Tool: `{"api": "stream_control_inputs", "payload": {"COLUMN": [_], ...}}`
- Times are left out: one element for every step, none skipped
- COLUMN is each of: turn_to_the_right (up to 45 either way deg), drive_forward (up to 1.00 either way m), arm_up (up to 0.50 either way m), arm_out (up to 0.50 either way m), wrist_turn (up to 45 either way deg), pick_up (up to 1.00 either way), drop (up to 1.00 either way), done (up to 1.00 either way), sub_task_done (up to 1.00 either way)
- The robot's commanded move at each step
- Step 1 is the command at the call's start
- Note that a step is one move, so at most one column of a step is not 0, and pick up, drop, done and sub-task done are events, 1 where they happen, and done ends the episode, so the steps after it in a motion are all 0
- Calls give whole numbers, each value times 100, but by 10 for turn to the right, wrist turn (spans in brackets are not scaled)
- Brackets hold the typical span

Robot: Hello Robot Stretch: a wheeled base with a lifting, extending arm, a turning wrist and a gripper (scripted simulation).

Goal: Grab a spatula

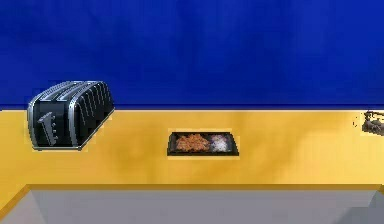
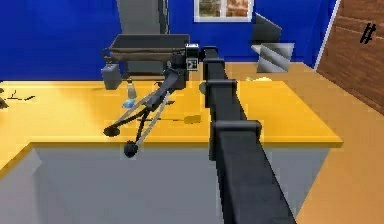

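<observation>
Looks like the reaching step of grabbing a spatula, not yet the lifting one. Hand out over the near edge of the yellow counter, at the end of the long dark arm. Fingers apart or together? Apart. Holding something or not? Not holding anything. No sure sight of the spatula: maybe the small dark bit lying on the counter just beside the hand, toward the arm, but too small to know. Farther out past the hand, a little bottle, then a grey cup, then a dark tray. Next move, as a guess: find the thin handle first, line the hand up with it, come down slowly, get hold, then lift straight up. Best to keep clear of the bottle, easy to knock over.
</observation>
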Motion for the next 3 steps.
{"api": "stream_control_inputs", "payload": {"turn_to_the_right": [0, 0, 0], "drive_forward": [0, 0, 0], "arm_up": [0, 0, 0], "arm_out": [0, 0, 0], "wrist_turn": [450, 450, 420], "pick_up": [0, 0, 0], "drop": [0, 0, 0], "done": [0, 0, 0], "sub_task_done": [0, 0, 0]}}
